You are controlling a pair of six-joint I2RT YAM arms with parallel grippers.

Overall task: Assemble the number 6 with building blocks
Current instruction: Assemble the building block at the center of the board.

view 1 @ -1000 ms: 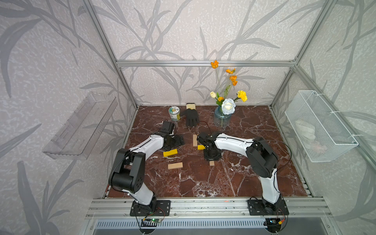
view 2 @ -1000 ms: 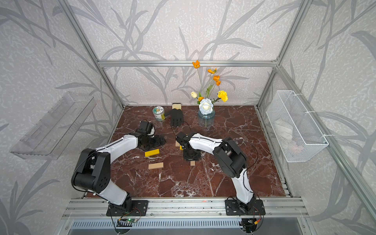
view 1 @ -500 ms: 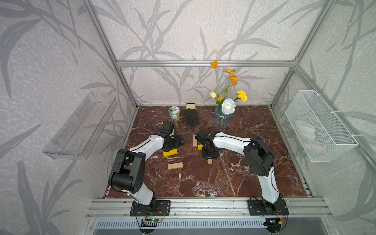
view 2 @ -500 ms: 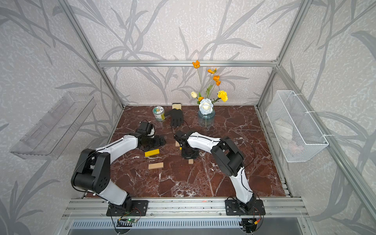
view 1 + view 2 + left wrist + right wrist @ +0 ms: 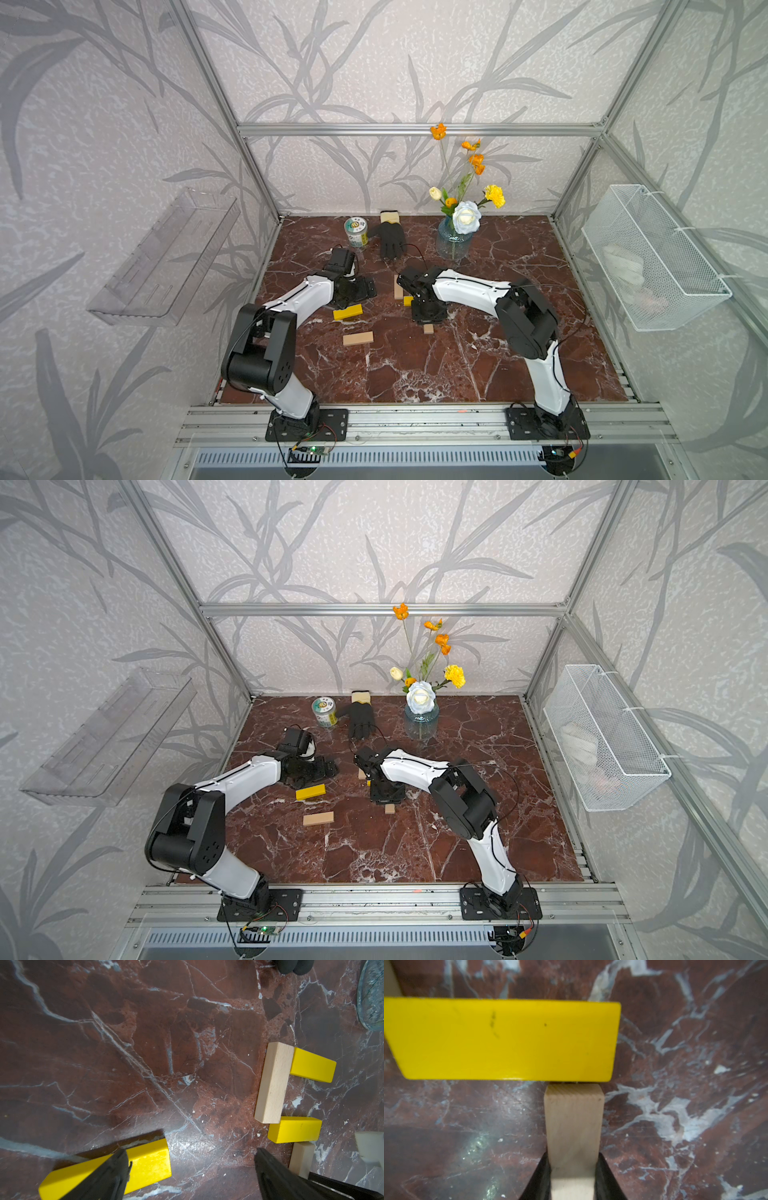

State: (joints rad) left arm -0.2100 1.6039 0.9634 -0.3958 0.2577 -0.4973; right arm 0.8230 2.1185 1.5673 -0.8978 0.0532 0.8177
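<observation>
Here, on a red-brown marble tabletop (image 5: pixel 457 374), a partly built number 6 (image 5: pixel 277 1059) lies near the centre; one tan bar (image 5: pixel 270 1101) forms its spine, with a yellow bar (image 5: pixel 312 1066) branching from one end and a second yellow bar (image 5: pixel 295 1129) from the other; the right gripper (image 5: pixel 572 1167) has its fingers pinching a tan block (image 5: pixel 573 1122), whose end sits against the second yellow bar's long side; the left gripper (image 5: pixel 191 1153) hangs with fingers spread wide, gripping nothing, one finger over a loose yellow block (image 5: pixel 149 1161); a loose tan block (image 5: pixel 358 338) lies apart, nearer the robot's bases.
</observation>
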